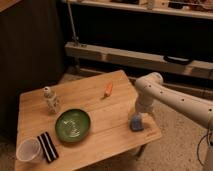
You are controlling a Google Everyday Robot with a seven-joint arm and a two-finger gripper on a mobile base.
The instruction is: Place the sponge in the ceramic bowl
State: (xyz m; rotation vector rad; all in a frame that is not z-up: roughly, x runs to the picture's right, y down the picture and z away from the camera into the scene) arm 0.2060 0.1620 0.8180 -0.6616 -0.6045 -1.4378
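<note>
The sponge (135, 124), a small blue-grey pad, lies on the wooden table (107, 117) close to its right edge. My gripper (139, 118) hangs straight down from the white arm (170, 100) and sits right at the sponge, partly covering its top. The ceramic bowl (73, 125), a shallow dark green dish with pale marks inside, rests on the table's left-centre, well to the left of the sponge, with nothing in it.
An orange carrot-like object (108, 90) lies near the table's far side. A small white bottle (50, 100) stands behind the bowl. A clear plastic cup (27, 150) and a black striped block (47, 146) sit at the front left corner. Shelving runs behind the table.
</note>
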